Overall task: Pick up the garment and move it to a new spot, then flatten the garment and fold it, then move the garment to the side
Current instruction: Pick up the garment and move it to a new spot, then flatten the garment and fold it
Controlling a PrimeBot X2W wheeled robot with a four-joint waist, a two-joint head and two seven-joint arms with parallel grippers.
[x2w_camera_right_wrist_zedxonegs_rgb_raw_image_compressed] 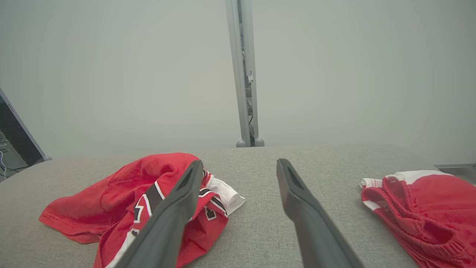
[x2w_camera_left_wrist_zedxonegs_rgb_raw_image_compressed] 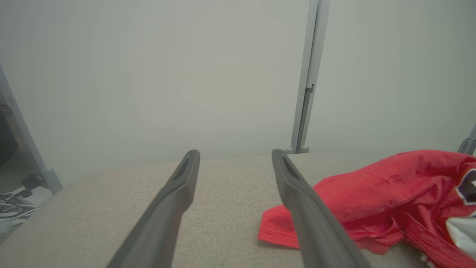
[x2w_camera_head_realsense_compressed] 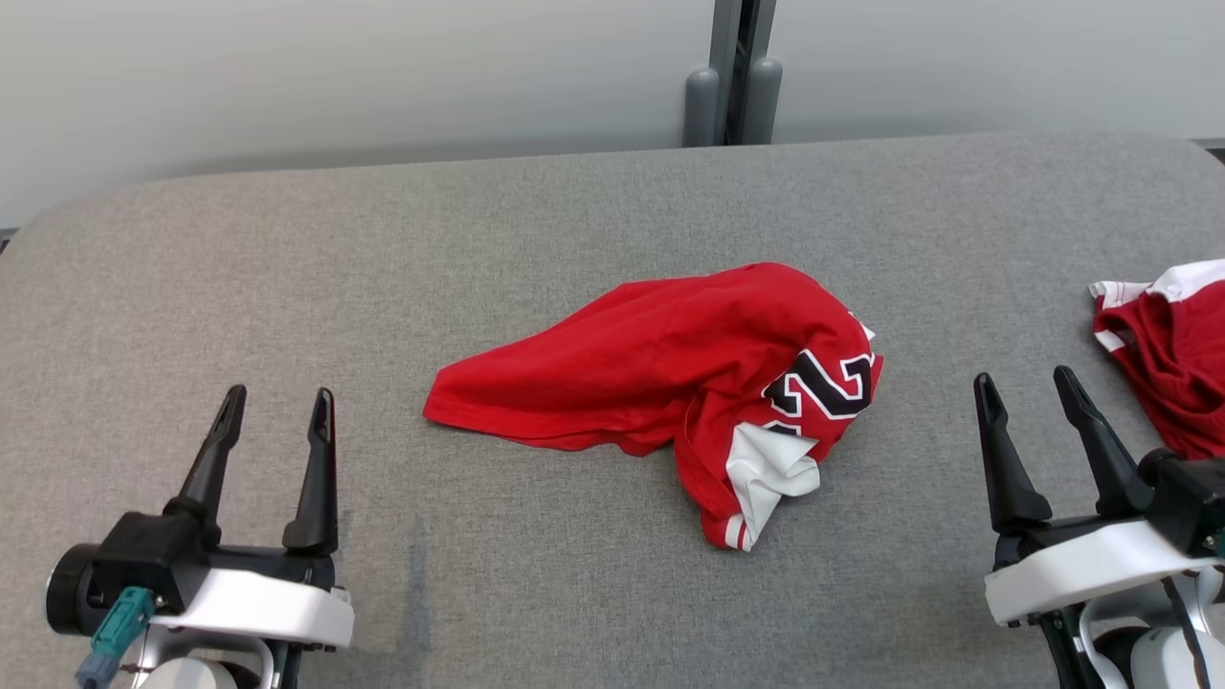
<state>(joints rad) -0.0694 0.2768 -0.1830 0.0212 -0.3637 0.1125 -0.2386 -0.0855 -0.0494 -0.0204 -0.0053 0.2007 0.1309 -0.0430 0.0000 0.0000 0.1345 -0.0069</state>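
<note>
Garment (x2w_camera_head_realsense_compressed: pixel 670 373) crumpled between left fingers (x2w_camera_head_realsense_compressed: pixel 316 469), right fingers (x2w_camera_head_realsense_compressed: pixel 1000 459); untouched

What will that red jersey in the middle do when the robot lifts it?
Probably floppy: the jersey lies crumpled in soft folds, so it should sag and drape when lifted. Likely light too; the cloth looks thin.

The red garment (x2w_camera_head_realsense_compressed: pixel 660 373) lies crumpled mid-worktop (x2w_camera_head_realsense_compressed: pixel 287 268), its black-and-white print folded into itself and unreadable. In the left wrist view the picture's right edge cuts it off, and one finger (x2w_camera_left_wrist_zedxonegs_rgb_raw_image_compressed: pixel 308 219) of the left gripper (x2w_camera_left_wrist_zedxonegs_rgb_raw_image_compressed: pixel 235 153) covers its near hem. At the worktop's right edge a second red-and-white garment (x2w_camera_head_realsense_compressed: pixel 1172 344) runs out of the head view, its near part hidden behind the right gripper (x2w_camera_head_realsense_compressed: pixel 1024 376).
</note>
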